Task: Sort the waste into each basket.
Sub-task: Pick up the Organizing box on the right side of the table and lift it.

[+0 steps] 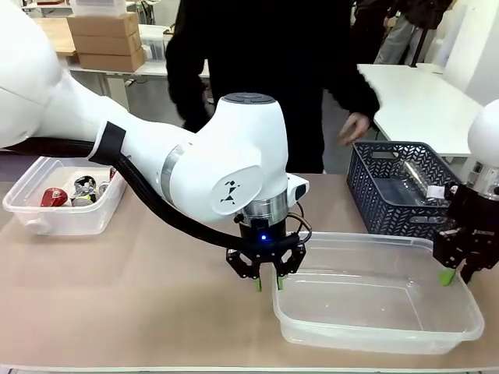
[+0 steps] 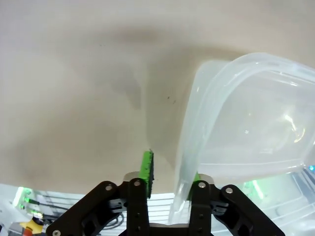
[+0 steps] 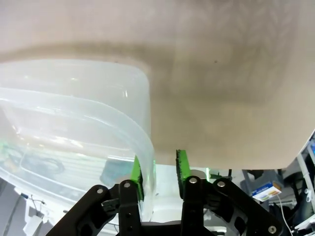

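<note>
The left gripper [image 1: 267, 283] is pointing straight down at the left short end of an empty tub [image 1: 366, 340]. Its jaws are standing partly apart astride the thick rim. In the left wrist view, its outer pad [image 2: 147, 169] is sitting just clear of the plastic, so nothing is being clamped. The right gripper [image 1: 457, 275] is straddling the opposite short end in the same way, with its jaws apart. Its outer pad [image 3: 181, 164] is just beside the wall, not pressing on it.

The tub is lying on the tan table [image 1: 156, 304], near the robot, right of centre. Its mouth is facing up and its long axis is running left to right across the table. It is a colourless, see-through, glossy plastic rectangle with rounded corners.

Just behind its right end, a dark lattice-walled crate [image 1: 374, 195] is holding a clear plastic bottle [image 1: 417, 178] that is lying on its side. Well apart, at the table's left edge, a second clear tub [image 1: 23, 206] is holding a crushed red can [image 1: 53, 197] and silvery cans [image 1: 84, 191]. At the far side, a person's hand [image 1: 355, 126] is hanging above the crate.
</note>
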Controlling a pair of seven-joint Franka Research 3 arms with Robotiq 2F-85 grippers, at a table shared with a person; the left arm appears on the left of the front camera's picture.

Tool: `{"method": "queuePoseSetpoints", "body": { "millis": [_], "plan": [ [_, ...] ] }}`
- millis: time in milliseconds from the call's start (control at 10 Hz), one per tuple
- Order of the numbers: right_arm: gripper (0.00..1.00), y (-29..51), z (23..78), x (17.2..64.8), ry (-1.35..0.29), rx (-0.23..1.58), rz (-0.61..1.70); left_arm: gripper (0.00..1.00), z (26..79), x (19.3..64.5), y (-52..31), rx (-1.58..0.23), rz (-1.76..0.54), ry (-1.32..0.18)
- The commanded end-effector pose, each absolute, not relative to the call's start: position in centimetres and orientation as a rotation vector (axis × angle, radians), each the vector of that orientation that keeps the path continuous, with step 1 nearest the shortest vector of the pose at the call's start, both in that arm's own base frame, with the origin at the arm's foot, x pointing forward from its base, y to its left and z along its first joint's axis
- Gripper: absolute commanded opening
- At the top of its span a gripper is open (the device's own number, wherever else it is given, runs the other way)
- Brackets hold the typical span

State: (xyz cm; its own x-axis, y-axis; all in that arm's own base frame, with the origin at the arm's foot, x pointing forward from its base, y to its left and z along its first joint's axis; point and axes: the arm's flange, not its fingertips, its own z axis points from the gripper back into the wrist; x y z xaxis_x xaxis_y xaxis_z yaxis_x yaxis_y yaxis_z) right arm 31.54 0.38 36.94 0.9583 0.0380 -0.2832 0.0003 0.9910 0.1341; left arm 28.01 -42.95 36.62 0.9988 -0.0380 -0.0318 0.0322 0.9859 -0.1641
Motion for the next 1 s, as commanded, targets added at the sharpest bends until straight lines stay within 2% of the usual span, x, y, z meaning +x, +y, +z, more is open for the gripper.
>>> {"method": "queuePoseSetpoints", "body": {
  "millis": [0,600,900],
  "plan": [
    [0.00,1.0,33.8,26.4,0.287,0.104,0.022,0.00,36.5,27.3,-41.8,-0.179,-0.017,0.003],
    [0.00,2.4,34.6,27.6,0.343,0.065,0.032,0.00,38.2,26.4,-40.9,-0.203,-0.043,-0.012],
    [0.00,6.2,42.1,30.4,0.391,0.063,0.067,0.00,43.4,26.1,-35.6,-0.188,-0.009,0.052]
  ]
}}
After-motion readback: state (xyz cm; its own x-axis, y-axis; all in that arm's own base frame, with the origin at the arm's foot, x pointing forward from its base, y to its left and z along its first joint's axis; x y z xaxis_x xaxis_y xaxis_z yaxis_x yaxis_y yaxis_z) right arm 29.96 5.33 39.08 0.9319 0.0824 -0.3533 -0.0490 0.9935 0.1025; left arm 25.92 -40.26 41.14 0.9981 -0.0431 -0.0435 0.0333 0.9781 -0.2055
